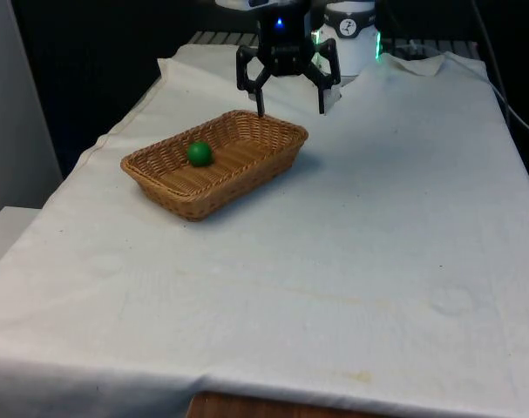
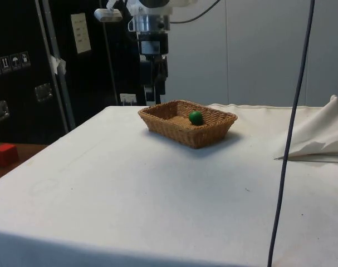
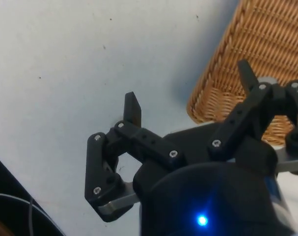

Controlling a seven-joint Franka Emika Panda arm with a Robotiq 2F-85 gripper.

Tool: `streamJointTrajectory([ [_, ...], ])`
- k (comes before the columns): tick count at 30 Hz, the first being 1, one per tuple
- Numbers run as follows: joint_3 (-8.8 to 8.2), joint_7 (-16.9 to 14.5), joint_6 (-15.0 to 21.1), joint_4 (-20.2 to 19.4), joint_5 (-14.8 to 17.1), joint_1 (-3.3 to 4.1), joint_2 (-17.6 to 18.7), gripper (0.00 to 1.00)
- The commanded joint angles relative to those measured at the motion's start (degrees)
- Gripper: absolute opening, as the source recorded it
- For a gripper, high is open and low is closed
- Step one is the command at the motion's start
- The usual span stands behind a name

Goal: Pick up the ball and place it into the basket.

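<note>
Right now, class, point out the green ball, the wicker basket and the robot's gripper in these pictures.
green ball (image 1: 200, 153): front view, middle of the ball.
wicker basket (image 1: 187, 199): front view, near side wall.
gripper (image 1: 291, 109): front view, gap midway between the open fingertips, above the basket's far rim.

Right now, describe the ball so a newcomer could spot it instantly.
On the table's white cloth sits a shallow rectangular tan wicker basket, below the open black end effector. Inside it lies the small round green ball, the only green thing against the woven tan.
</note>
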Motion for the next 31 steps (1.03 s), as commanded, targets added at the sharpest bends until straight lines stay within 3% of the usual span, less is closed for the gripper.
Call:
streamJointTrajectory([
  [1, 0.0, 1.5, -0.4, 0.6, -0.9, 0.34, 0.6, 1.0],
  [5, 0.69, 3.2, -0.7, 1.5, -1.4, 0.46, 1.3, 1.0],
  [6, 0.92, 2.2, -0.2, 1.1, -0.6, 0.11, 0.9, 1.0],
  [7, 0.86, 3.6, -0.7, 1.7, -1.5, 0.46, 1.4, 1.0],
  [13, 1.89, 6.1, -1.1, 2.9, -2.5, 0.69, 2.3, 1.0],
  [14, 2.18, 5.2, -0.6, 2.6, -1.8, 0.29, 1.9, 1.0],
  [15, 2.06, 6.5, -1.1, 3.2, -2.8, 0.69, 2.5, 1.0],
  [21, 3.5, 9.6, -1.2, 4.2, -4.8, 0.97, 3.2, 1.0],
  [22, 3.95, 8.9, -0.9, 3.9, -4.2, 0.46, 2.8, 1.0],
  [23, 3.78, 10.1, -1.2, 4.3, -5.3, 1.03, 3.2, 1.0],
  [27, 5.04, 12.9, -1.1, 4.6, -7.5, 1.09, 3.3, 1.0],
  [30, 5.79, 14.4, -1.1, 4.9, -8.8, 1.09, 3.4, 1.0],
  [31, 6.02, 13.3, -0.9, 4.4, -7.9, 0.57, 2.9, 1.0],
])
